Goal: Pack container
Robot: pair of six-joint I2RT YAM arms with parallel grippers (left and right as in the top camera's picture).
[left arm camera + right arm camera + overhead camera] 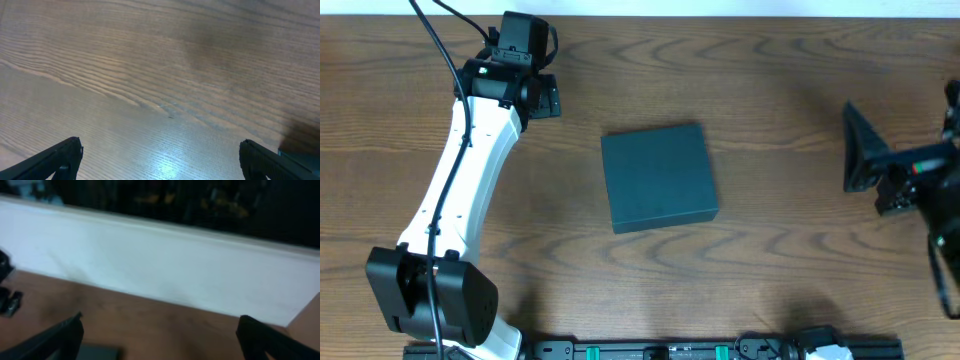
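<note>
Wide-spread left hand [160,146] near teal container [658,178]

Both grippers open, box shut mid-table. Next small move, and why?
Probably ease the right gripper down and in toward the container to start opening it. The container lies shut, both grippers are open and empty, and the right one sits farther from it than the left gripper. Which side is hinged cannot be told from these views, so I'd approach slowly.
</note>
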